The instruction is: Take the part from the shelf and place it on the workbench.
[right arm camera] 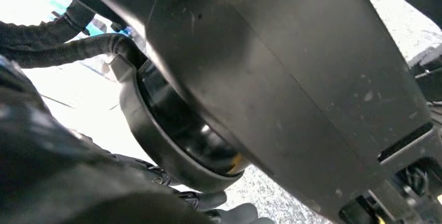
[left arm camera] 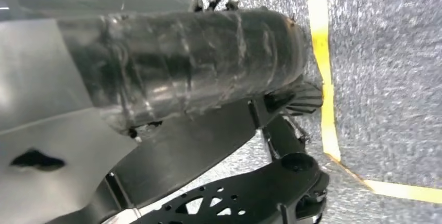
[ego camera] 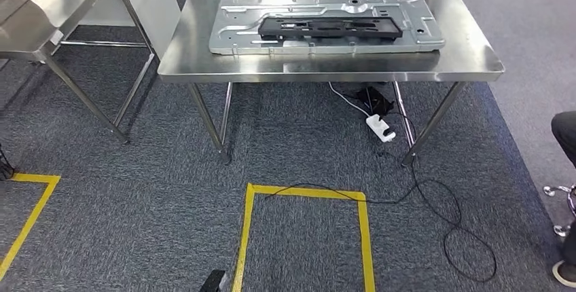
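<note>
A steel workbench (ego camera: 469, 61) is standing ahead, carrying the part – a broad silver panel (ego camera: 424, 17) lying flat with a black bracket (ego camera: 329, 27) resting along its middle. A second table (ego camera: 41, 34) is standing left. Yellow tape (ego camera: 306, 193) and a black cable (ego camera: 435, 200) are crossing the carpet. The left hand (left arm camera: 198, 67) and right hand (right arm camera: 229, 216) are hanging low – fingers' state unclear.

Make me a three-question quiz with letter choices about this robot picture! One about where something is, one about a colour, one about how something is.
1. Where is the flat black plastic part?
A. on the carpet
B. on the grey metal panel
C. under the table

2. What colour is the tape square on the carpet?
A. yellow
B. red
C. white

3. How does the black cable lie?
A. coiled on the steel table
B. loose on the floor
C. hanging from a shelf

Answers: 1 B, it rests atop the panel; 2 A, the lines are yellow; 3 B, it loops across the carpet.
</note>
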You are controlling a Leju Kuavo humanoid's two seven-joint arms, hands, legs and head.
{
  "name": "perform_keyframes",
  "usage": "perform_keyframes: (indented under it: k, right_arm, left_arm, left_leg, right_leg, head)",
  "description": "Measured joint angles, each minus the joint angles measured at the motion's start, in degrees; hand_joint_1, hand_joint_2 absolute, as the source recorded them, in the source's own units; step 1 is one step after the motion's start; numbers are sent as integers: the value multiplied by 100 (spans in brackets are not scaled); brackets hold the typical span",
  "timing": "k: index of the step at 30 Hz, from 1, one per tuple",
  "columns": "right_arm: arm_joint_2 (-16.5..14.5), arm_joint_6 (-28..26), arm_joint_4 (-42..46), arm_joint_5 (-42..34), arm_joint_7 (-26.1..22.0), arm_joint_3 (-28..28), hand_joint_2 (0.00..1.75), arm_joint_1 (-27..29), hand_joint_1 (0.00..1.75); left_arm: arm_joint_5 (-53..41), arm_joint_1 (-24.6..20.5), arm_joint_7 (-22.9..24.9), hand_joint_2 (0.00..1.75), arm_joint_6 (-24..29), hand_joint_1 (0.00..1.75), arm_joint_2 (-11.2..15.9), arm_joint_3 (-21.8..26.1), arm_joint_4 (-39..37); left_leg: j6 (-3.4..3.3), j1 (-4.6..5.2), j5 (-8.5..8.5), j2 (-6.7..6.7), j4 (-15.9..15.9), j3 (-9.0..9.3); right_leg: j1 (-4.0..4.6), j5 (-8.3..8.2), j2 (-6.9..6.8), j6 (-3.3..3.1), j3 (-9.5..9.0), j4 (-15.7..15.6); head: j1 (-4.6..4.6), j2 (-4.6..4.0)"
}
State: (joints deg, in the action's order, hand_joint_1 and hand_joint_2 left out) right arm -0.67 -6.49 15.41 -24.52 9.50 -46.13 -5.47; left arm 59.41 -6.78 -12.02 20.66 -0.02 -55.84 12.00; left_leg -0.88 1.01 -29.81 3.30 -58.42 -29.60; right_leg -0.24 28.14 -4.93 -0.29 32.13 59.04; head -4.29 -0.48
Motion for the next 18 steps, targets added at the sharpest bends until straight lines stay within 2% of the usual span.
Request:
perform_keyframes:
  k: [2, 3, 4, 5, 7, 8, 9, 10, 11, 12, 14, 15, 16, 18]
  right_arm:
    - [-7, -8, -26, 0, -4, -25, 0, -9, 0]
    - [-9, -9, -38, 0, -5, -39, 0, -18, 0]
    - [-9, -9, -49, -1, -9, -53, 0, -28, 0]
    - [-7, -5, -60, -5, -16, -65, 0, -37, 0]
    - [-5, 19, -83, -31, -21, -78, 0, -43, 0]
    - [-4, 42, -96, -49, -8, -79, 0, -43, 0]
    - [-2, 74, -112, -61, 18, -80, 0, -41, 0]
    - [3, 108, -129, -61, 58, -84, 0, -40, 0]
    - [11, 148, -146, -51, 100, -93, 0, -41, 0]
    - [22, 181, -160, -24, 141, -107, 0, -41, 0]
    - [45, 160, -186, 88, 189, -149, 0, -44, 0]
    - [52, 94, -197, 167, 190, -183, 0, -44, 0]
    - [56, 9, -205, 244, 175, -219, 0, -43, 0]
    - [58, -128, -221, 360, 130, -302, 0, -44, 0]
  left_arm:
    - [24, 11, -17, 0, -1, 0, 9, 0, 0]
    - [39, 24, -21, 0, 1, 0, 10, 0, 0]
    - [56, 35, -30, 0, 5, 0, 11, 0, 0]
    - [78, 39, -50, 0, 15, 0, 10, 0, 0]
    - [133, 30, -114, 0, 50, 0, 3, 0, 0]
    - [161, 25, -145, 0, 74, 0, 0, 0, 0]
    - [182, 27, -166, 0, 97, 0, -3, 0, 0]
    - [199, 29, -174, 0, 115, 0, -5, 0, 0]
    - [211, 31, -174, 0, 127, 0, -8, 0, 0]
    - [224, 30, -163, 0, 132, 0, -15, 0, 0]
    - [263, 17, -136, 0, 131, 0, -37, 0, 0]
    - [287, 5, -125, 0, 130, 0, -48, 0, 0]
    - [313, -2, -121, 0, 128, 0, -56, 0, 0]
    - [359, -1, -122, 0, 131, 0, -64, 1, 0]
  left_leg:
    - [-52, 29, 34, -49, 75, -26]
    - [-78, 7, 62, -95, 118, -27]
    - [-109, -17, 95, -140, 156, -26]
    - [-149, -40, 134, -183, 191, -28]
    - [-205, -55, 185, -267, 208, -53]
    - [-221, -52, 201, -319, 197, -84]
    - [-226, -51, 211, -378, 180, -112]
    - [-227, -51, 218, -444, 158, -137]
    - [-224, -53, 222, -515, 130, -158]
    - [-218, -56, 220, -588, 98, -173]
    - [-185, -53, 204, -719, 7, -231]
    - [-154, -52, 204, -776, -34, -277]
    - [-119, -51, 210, -828, -63, -329]
    - [-44, -67, 244, -927, -76, -410]
  right_leg:
    - [6, -36, -106, 58, -8, -25]
    - [1, -26, -103, 85, -6, -19]
    - [-6, 26, -15, 114, 16, 35]
    - [-16, 144, 121, 140, 84, 193]
    - [-30, 507, 399, 178, 358, 824]
    - [-31, 685, 446, 187, 533, 1225]
    - [-31, 774, 460, 193, 658, 1520]
    - [-32, 764, 465, 196, 700, 1640]
    - [-35, 646, 473, 196, 635, 1537]
    - [-43, 442, 506, 193, 462, 1209]
    - [-75, 160, 740, 179, 85, 433]
    - [-87, 110, 846, 168, -22, 189]
    - [-92, 123, 915, 154, -58, 86]
    - [-91, 101, 833, 100, -47, 59]
  head:
    - [-4, 1]
    - [-3, 0]
    - [-1, 0]
    - [9, -1]
    - [22, -1]
    - [27, -1]
    - [27, -1]
    - [27, -1]
    - [27, -1]
    - [28, -1]
    - [27, -1]
    - [26, -1]
    - [25, -1]
    - [24, 0]
